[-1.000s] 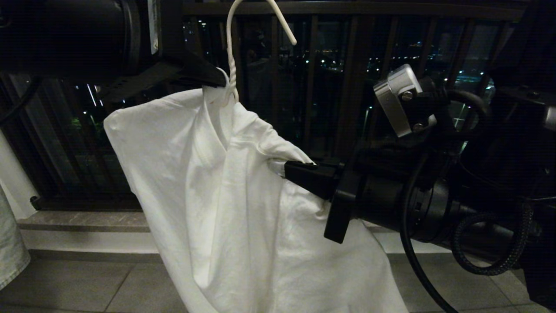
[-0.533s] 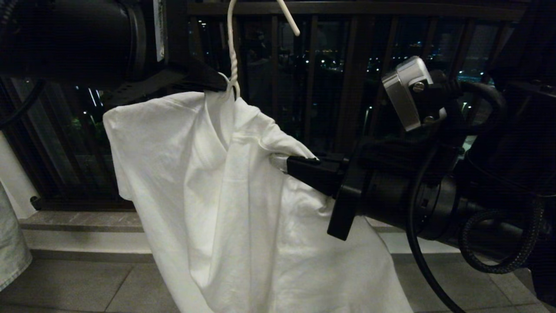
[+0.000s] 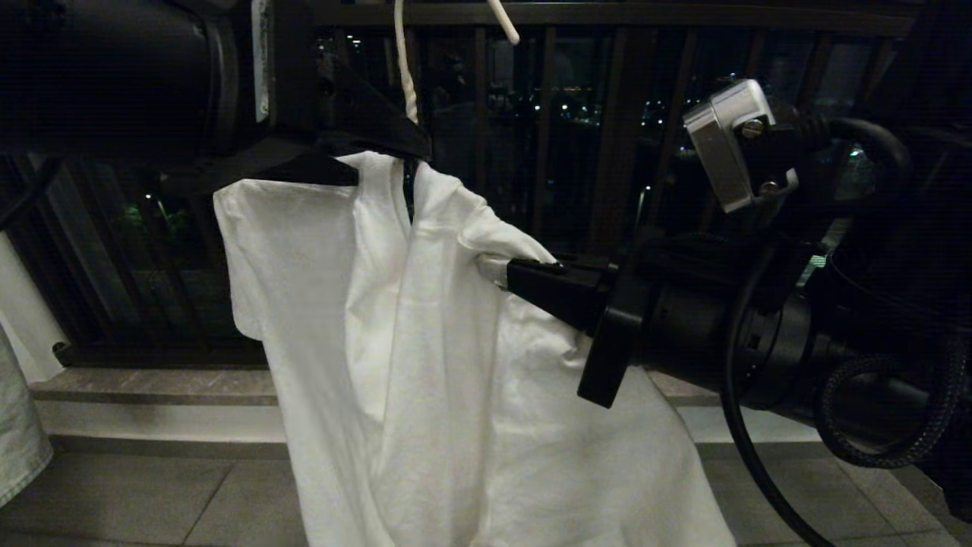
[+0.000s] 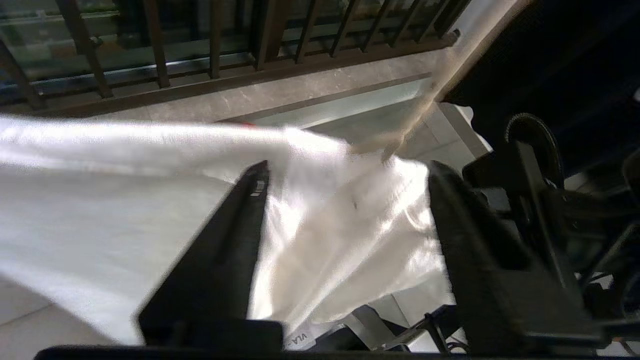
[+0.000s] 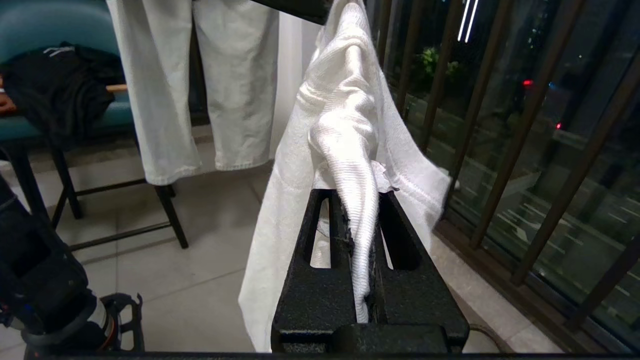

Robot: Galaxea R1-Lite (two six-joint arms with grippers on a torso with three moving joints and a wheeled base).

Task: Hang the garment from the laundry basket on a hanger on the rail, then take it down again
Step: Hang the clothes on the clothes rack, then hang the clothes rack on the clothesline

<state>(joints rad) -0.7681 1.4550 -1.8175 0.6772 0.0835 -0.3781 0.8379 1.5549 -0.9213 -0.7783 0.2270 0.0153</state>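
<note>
The garment, a white T-shirt, hung in folds in front of the dark balustrade, its neck at the base of the hanger, whose thin white twisted neck rose out of the top of the head view. The left hand was up at the collar with its two black fingers spread apart; in the left wrist view white cloth lay between them without being pinched. The right hand reached in from the right and was closed on a bunched fold of the shirt at its shoulder, the cloth squeezed between the fingers. A pair of pale trousers hung behind, beside a teal chair with a black garment on it. The floor was tiled
</note>
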